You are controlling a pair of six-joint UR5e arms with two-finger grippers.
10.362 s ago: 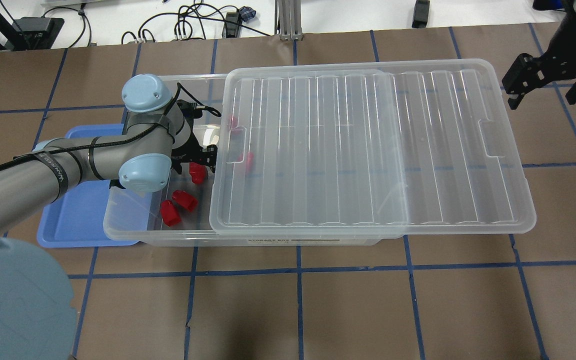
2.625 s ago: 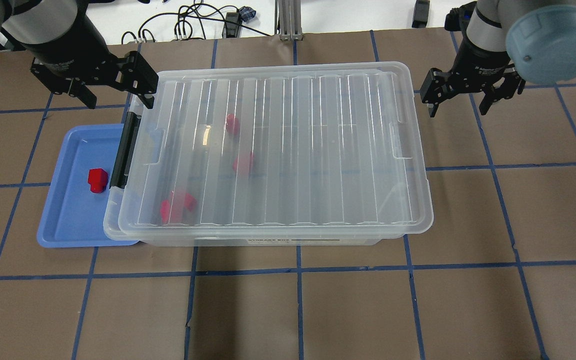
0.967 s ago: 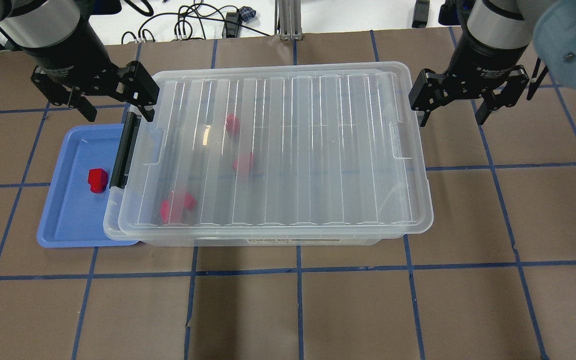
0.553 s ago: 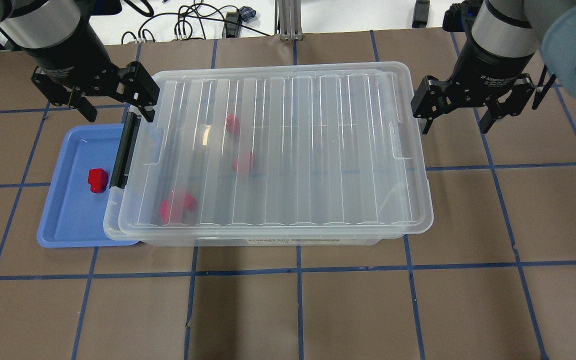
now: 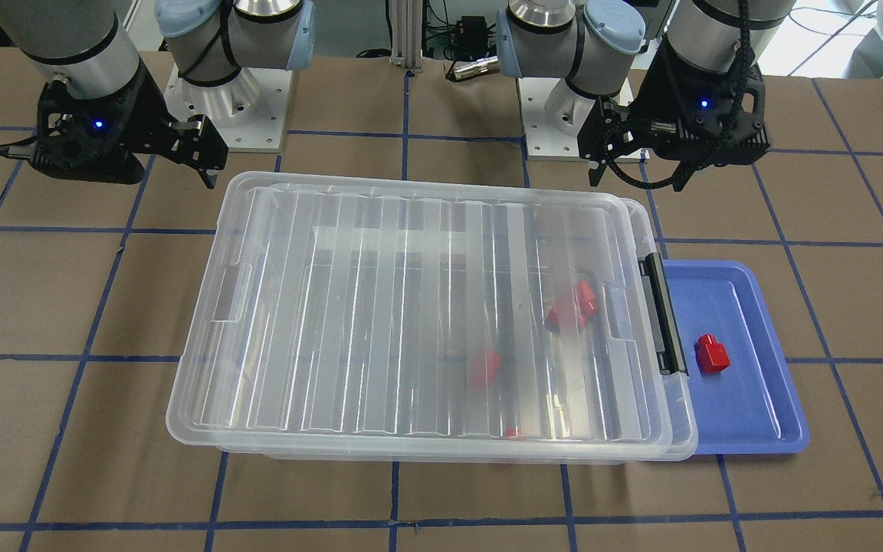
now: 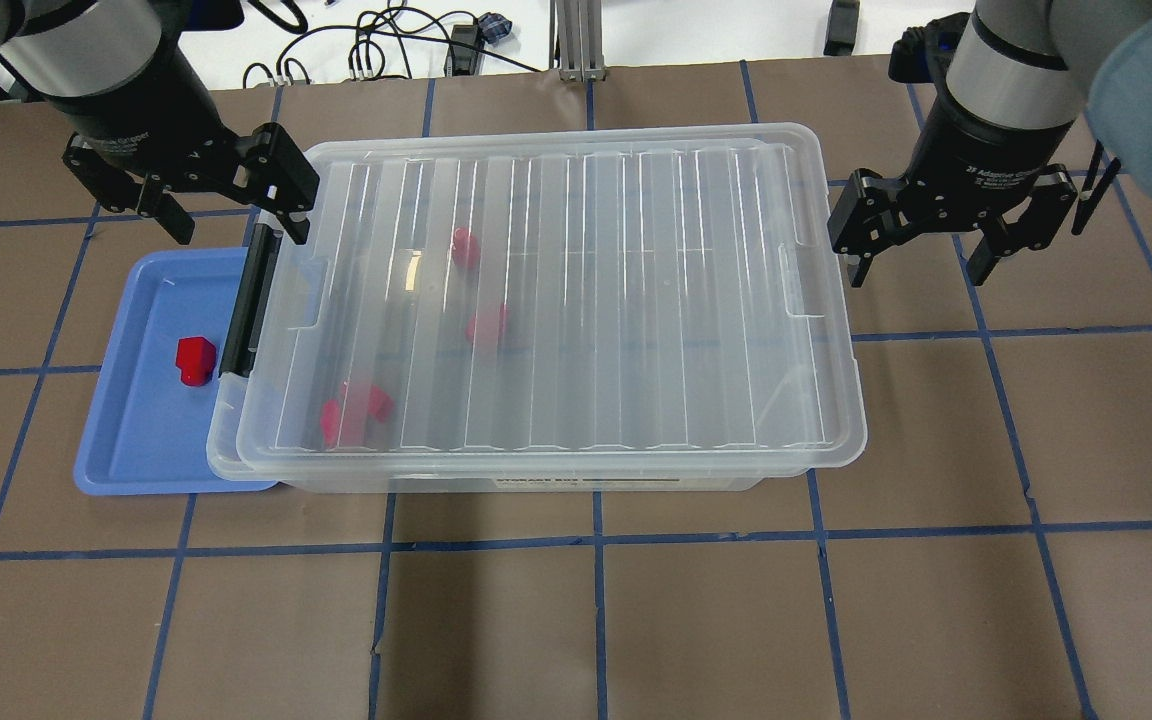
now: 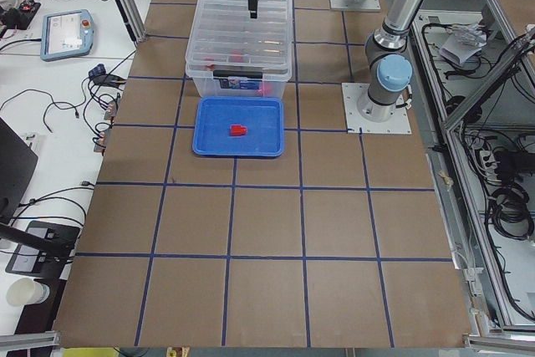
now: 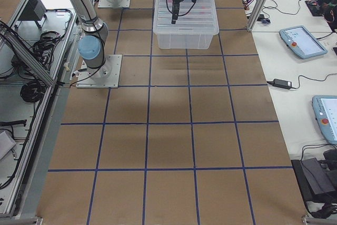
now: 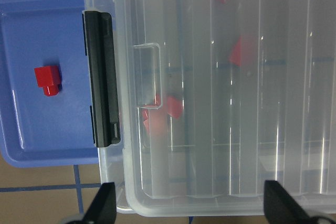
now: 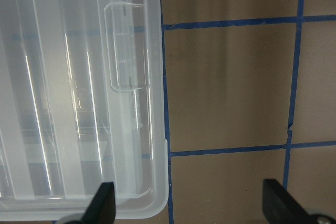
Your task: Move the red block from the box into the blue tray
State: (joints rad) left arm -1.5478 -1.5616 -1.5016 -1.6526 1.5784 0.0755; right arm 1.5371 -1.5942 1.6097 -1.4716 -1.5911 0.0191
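Observation:
One red block (image 6: pixel 195 359) lies in the blue tray (image 6: pixel 136 440), also seen in the left wrist view (image 9: pixel 48 79). The tray sits against the left end of the box (image 6: pixel 586 300). The box's clear lid is on and its black latch (image 6: pixel 243 300) stands at the tray end. Several more red blocks (image 6: pixel 354 412) show blurred through the lid. My left gripper (image 6: pixel 236 215) is open and empty, above the box's far left corner. My right gripper (image 6: pixel 921 262) is open and empty, just off the box's right end.
The table is brown paper with a blue tape grid (image 6: pixel 596 540). Cables (image 6: pixel 376 45) and an aluminium post (image 6: pixel 576 40) lie beyond the far edge. The arm bases (image 5: pixel 234 100) stand behind the box in the front-facing view.
The lid, slid aside before, now covers the box. The red block the left gripper was reaching for in the box now lies in the tray. The right gripper has moved nearer beside the box's right end.

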